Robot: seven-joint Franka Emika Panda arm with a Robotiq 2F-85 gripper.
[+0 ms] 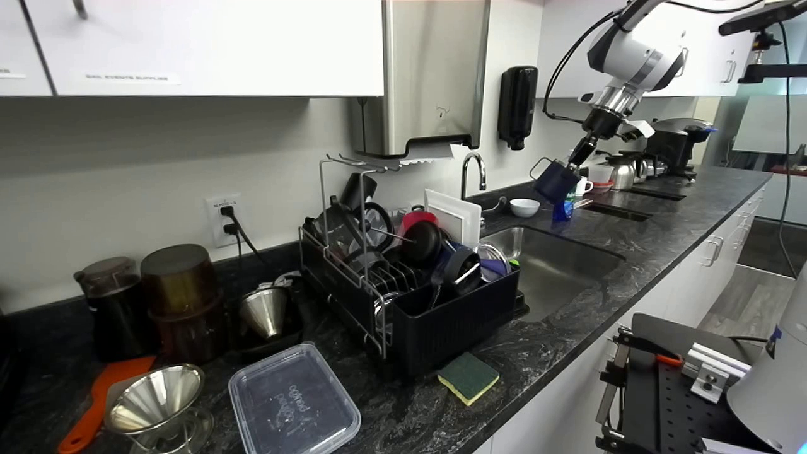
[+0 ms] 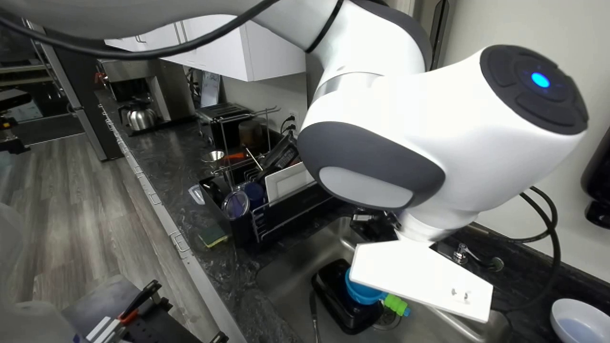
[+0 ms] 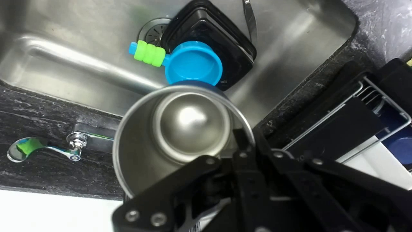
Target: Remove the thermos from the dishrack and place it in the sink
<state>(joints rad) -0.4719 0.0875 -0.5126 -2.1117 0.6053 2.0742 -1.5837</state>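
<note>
Fingers [image 3: 241, 141] of the black gripper [image 1: 574, 162] are closed on the side of the thermos [image 1: 557, 183]: its wall is pinched near the rim, with one fingertip set inside the mouth and one outside, as seen in the wrist view. By this grip the thermos, dark blue outside and bare metal within, is held in the air, higher than the sink [image 3: 96, 45], whose basin and back edge are seen past it in the wrist view. It is tilted, its mouth turned up toward the gripper. In an exterior view it cannot be made out past the arm [image 2: 429, 119] and a white panel [image 2: 419, 278], seen in front of the sink.

Inside the sink, the drain [image 3: 156, 32] is partly covered by a black container [image 3: 236, 53]. A blue cup [image 3: 193, 64] with a green grip is seen over the container, and a slim metal utensil [image 3: 250, 19] is laid just beside the container.

Beside the sink, the dishrack [image 1: 454, 334] is stood on the counter [image 1: 668, 233], loaded with kitchenware [image 1: 421, 244]; a white plate [image 1: 466, 224] is leaned in it on the side toward the sink. A green and yellow sponge [image 1: 468, 377] is shown in both exterior views, on the dishrack's side of the sink. A white bowl [image 1: 524, 207] is set near the sink, a curved faucet [image 1: 483, 180] is mounted behind the basin, and a black dispenser [image 1: 518, 104] is fixed higher than the sink.
</note>
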